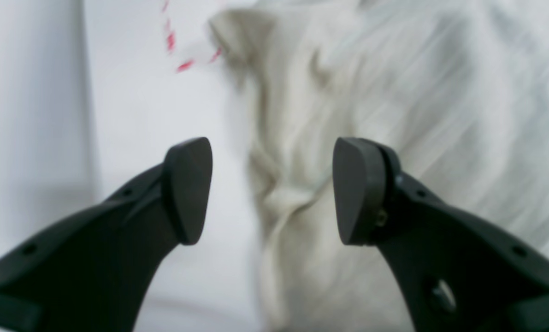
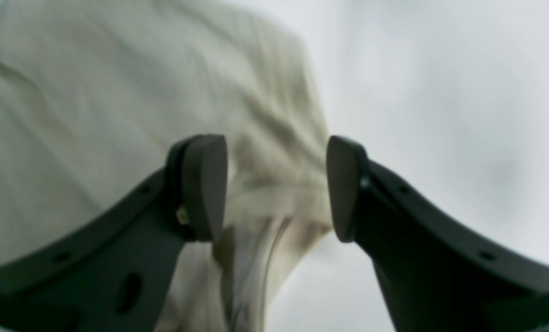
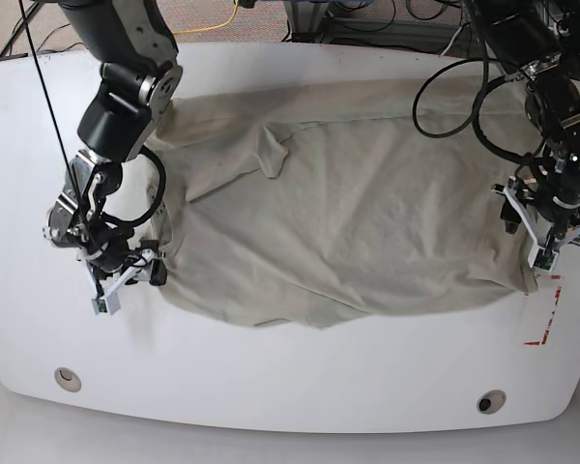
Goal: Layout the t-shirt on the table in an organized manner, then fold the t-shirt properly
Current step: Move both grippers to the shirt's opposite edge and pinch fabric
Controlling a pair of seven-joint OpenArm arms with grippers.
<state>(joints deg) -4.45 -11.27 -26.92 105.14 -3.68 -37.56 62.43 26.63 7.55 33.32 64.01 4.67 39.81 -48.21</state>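
Sage-grey cotton t-shirt (image 3: 338,222) lies spread but rumpled mid-way across the glossy white table (image 3: 300,387); fold ridge near its upper left, hem wavy. Left gripper (image 1: 272,191) sits at the shirt's right edge, jaws apart, nothing between them but a puckered edge below. Right gripper (image 2: 276,188) at the shirt's left edge, jaws apart over a bunched corner, no grasp yet. Likely set to pinch and pull outward. Red tape marks (image 3: 549,314) just beside the shirt's right corner; bare table outboard of both edges.
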